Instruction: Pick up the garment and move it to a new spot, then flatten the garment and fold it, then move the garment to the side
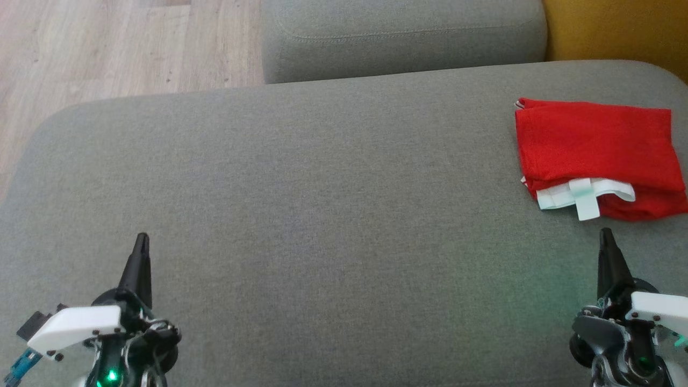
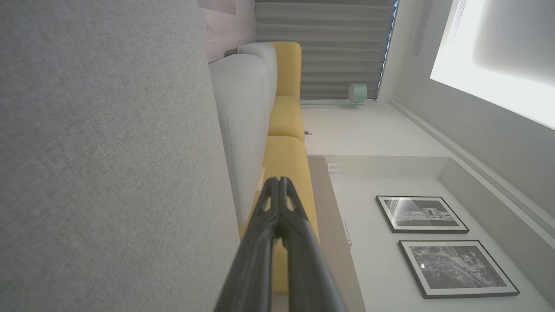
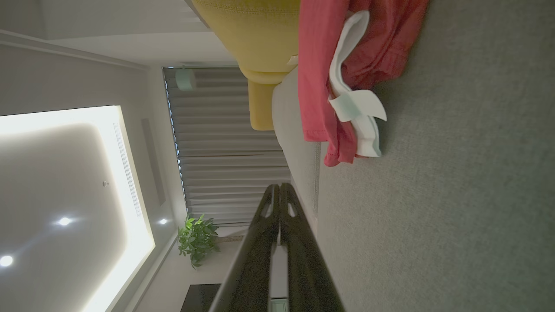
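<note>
Your item: red garment [image 1: 594,150], folded, white band showing, far right on grey cushion [image 1: 322,204]. Your left gripper [image 1: 142,239]: fingers pressed together, empty. Your right gripper [image 1: 606,234]: likewise closed, empty, near garment, not touching.

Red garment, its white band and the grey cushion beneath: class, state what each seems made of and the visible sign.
Red garment: soft matte cloth, probably cotton; it folds and creases. White band: smoother, flatter fabric, perhaps a waistband tape. Grey cushion: matte upholstery fabric with fine flecked weave.
</note>
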